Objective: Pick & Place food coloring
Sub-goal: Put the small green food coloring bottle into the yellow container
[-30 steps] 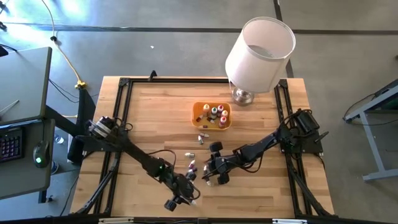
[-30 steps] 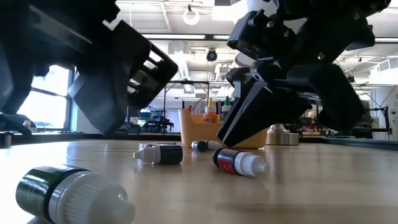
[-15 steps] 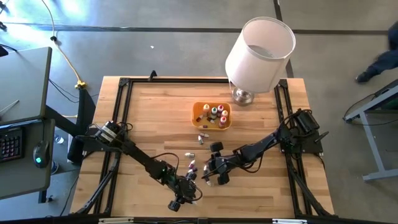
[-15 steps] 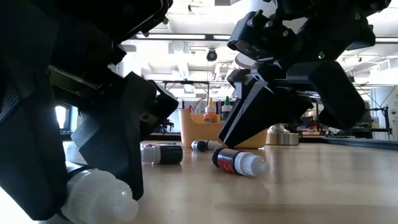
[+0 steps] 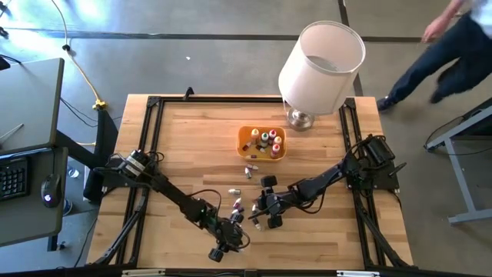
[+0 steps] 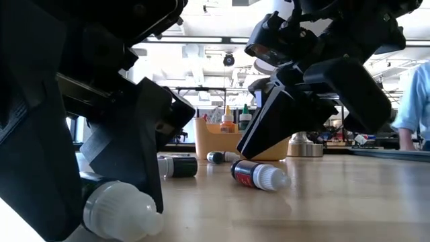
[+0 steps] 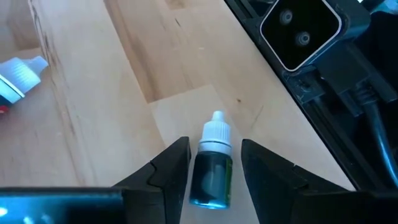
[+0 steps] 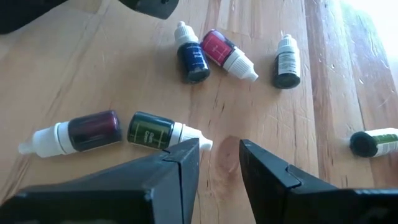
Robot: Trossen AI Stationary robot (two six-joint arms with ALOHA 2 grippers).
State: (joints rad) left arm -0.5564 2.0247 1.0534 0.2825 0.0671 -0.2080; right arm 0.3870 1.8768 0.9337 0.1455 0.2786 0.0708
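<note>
Left end effector [image 7: 214, 165] open astride green bottle [image 7: 211, 168], ungripped. Right end effector [image 8: 219, 158] part-open, empty. Some bottles in tray [image 5: 244, 146]; approx eight loose on tabletop [image 5: 184, 146].

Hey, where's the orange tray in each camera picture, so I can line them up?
High view: the orange tray sits mid-table, toward the far edge.
Low view: it stands at the back, near the centre.
Left wrist view: not in it.
Right wrist view: not in it.
Shared landmark: the lamp base beside the tray.
</note>
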